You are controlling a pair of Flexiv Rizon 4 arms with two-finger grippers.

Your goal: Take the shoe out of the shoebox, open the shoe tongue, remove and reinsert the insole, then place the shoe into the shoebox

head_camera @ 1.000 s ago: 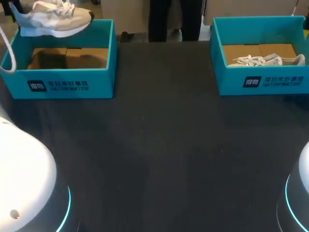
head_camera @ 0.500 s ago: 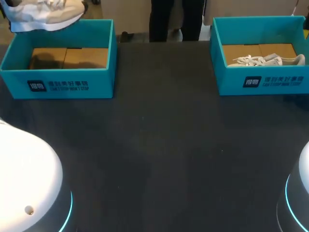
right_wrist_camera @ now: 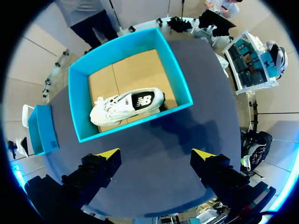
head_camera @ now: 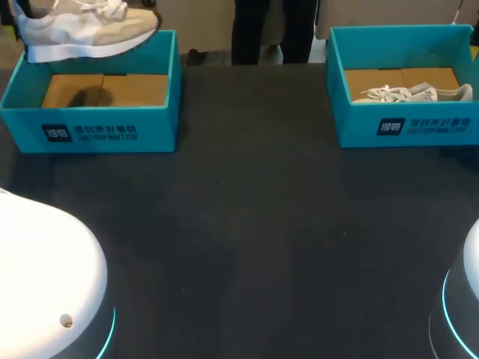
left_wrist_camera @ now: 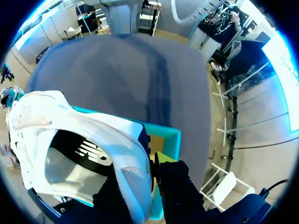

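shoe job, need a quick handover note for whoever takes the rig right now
Left gripper: shut on the shoe at its heel end, holding it in the air over the back edge of the left box.
Right gripper: open, holding nothing, above the table in front of the right box.
Left box has no shoe in it. The other shoe stands on its sole in the right box.
Done: shoe taken out of its box.
Left: open the tongue, pull the insole and put it back, return the shoe to the box.
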